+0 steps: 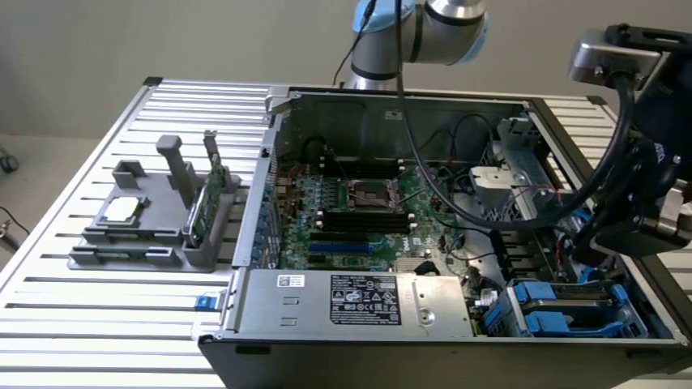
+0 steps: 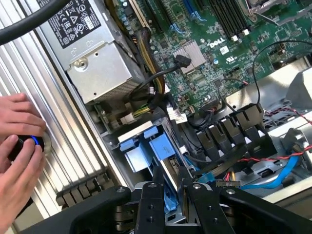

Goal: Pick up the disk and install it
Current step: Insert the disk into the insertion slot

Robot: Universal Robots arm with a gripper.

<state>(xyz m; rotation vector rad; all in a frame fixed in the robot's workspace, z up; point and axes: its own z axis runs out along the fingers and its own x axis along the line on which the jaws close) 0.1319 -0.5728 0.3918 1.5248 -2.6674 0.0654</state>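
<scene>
The disk, grey metal edged with blue rails, stands on edge in the drive bay at the front corner of the open computer case. In the exterior view its blue rails show low in the case, at that view's right. My gripper has a black finger on each side of the disk's near end and is part open. My gripper's black body hangs over the bay.
A grey power supply and black cable bundles flank the bay, with the green motherboard beyond. A person's hands hold a small black blue-lit device on the slatted table. A grey holder carries a silver chip and a green card.
</scene>
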